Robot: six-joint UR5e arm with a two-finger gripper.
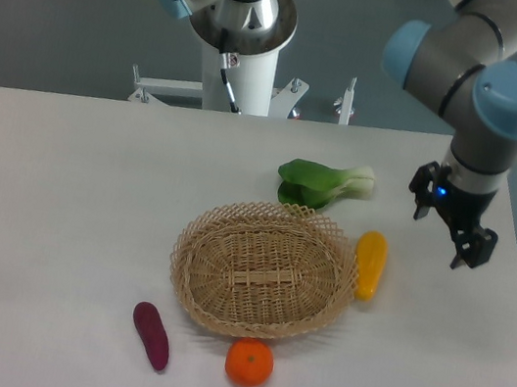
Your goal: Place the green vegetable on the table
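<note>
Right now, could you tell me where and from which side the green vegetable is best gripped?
Probably the pale stem end of the green vegetable, coming from above. It lies flat on the table, leaves close to the basket, while the firmer-looking stem points right toward the gripper.

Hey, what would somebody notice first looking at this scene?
Probably the woven wicker basket at the table's centre, empty, with produce ringed around it: a green vegetable behind it, a yellow vegetable to its right, an orange and purple vegetable in front. The gripper hangs at right, holding nothing.
</note>
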